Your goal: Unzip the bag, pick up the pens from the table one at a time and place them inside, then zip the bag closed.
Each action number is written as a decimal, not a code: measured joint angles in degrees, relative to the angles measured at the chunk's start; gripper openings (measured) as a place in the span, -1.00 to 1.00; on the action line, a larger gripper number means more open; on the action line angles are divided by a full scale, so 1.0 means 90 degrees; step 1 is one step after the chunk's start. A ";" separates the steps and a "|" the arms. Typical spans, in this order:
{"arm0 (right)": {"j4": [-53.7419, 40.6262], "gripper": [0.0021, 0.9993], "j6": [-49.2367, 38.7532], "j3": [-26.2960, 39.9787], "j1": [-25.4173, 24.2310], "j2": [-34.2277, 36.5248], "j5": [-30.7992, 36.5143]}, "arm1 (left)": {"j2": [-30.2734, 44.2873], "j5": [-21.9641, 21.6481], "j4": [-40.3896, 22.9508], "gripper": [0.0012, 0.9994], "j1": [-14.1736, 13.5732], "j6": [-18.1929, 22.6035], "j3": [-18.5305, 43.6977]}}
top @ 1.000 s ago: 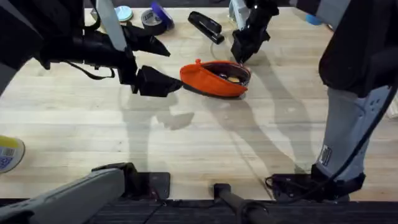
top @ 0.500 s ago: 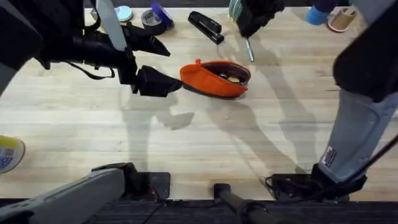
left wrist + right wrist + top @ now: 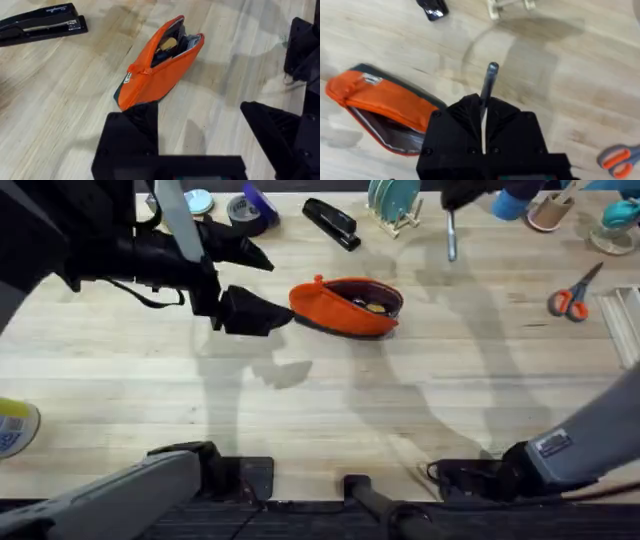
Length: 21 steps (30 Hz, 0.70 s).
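Note:
The orange bag point(image 3: 345, 305) lies on the table point(image 3: 320, 400) with its zip open and something yellowish showing inside point(image 3: 167, 45). My left gripper point(image 3: 265, 282) is open at the bag's left end. One finger point(image 3: 140, 120) hangs above the bag's navy base point(image 3: 122, 97). My right gripper point(image 3: 462, 192) hangs high at the far edge, to the right of the bag, and is shut on a silvery-grey pen point(image 3: 451, 235). The pen point(image 3: 489, 82) sticks out past the closed fingers point(image 3: 482, 105), above bare wood beyond the bag point(image 3: 380, 100).
A black stapler point(image 3: 330, 222) and tape rolls point(image 3: 245, 208) lie at the far edge behind the bag. A rack of teal plates point(image 3: 392, 200) stands just right of the stapler, and cups point(image 3: 545, 210) stand at the far right. Orange-handled scissors point(image 3: 572, 298) lie to the right. A yellow-labelled container point(image 3: 15, 428) sits at the left edge.
My right gripper has risen from the bag's far right end and swung away to the right, carrying the pen. The left arm and the bag have not moved.

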 joint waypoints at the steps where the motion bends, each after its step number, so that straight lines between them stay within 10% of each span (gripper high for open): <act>1: 0.0101 -0.93 0.0000 -0.0268 -0.0052 -0.0192 -0.0001 | 0.0000 0.0000 0.0000 0.99 0.0000 -0.0001 0.0000; 12: 0.1256 -0.94 -0.0310 -0.2792 0.0278 -0.2547 -0.0002 | 0.0000 0.0000 0.0000 0.99 0.0000 0.0000 0.0000; 21: 0.1809 -0.94 -0.1030 -0.4004 0.1692 -0.3656 -0.0006 | -0.0001 0.0000 -0.0002 0.99 0.0000 0.0000 0.0000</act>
